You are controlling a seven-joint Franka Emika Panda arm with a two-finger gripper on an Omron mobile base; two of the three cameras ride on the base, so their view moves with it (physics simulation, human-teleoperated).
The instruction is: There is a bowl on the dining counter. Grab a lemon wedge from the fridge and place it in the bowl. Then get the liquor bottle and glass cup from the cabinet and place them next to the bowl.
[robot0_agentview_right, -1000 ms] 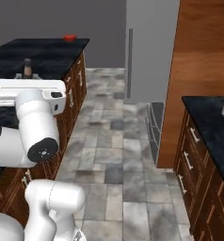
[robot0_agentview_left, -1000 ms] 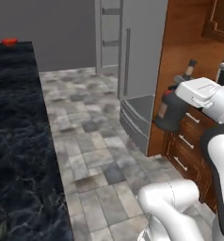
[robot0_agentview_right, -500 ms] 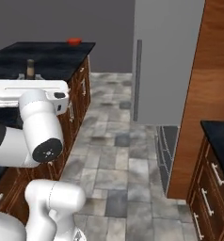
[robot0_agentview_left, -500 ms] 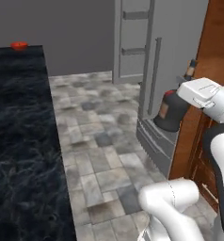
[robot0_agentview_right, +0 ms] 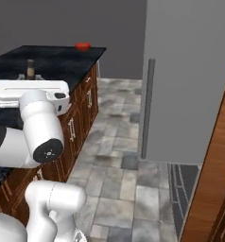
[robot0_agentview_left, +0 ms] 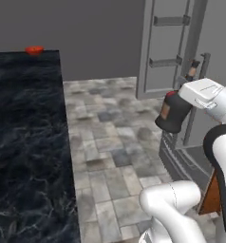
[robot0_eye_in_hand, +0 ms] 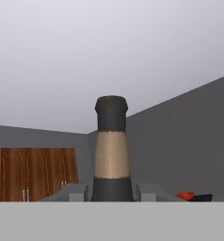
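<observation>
One relation governs the coming move: where the bowl (robot0_agentview_left: 34,49) lies from the carried liquor bottle (robot0_agentview_left: 173,112). From the left base camera, the bottle hangs upright at the arm's end at about three o'clock, in front of the fridge (robot0_agentview_left: 174,47), while the red bowl sits at eleven o'clock, at the far end of the dining counter (robot0_agentview_left: 24,142), well apart.

From the right base camera, the bottle's neck (robot0_agentview_right: 30,69) rises behind the hand at nine o'clock; the bowl (robot0_agentview_right: 83,46) lies beyond at twelve.

From the hand camera, the gripper (robot0_eye_in_hand: 112,192) clamps the bottle (robot0_eye_in_hand: 111,150), neck vertical between the fingers (robot0_eye_in_hand: 76,192); the bowl (robot0_eye_in_hand: 185,195) peeks at four o'clock.
</observation>
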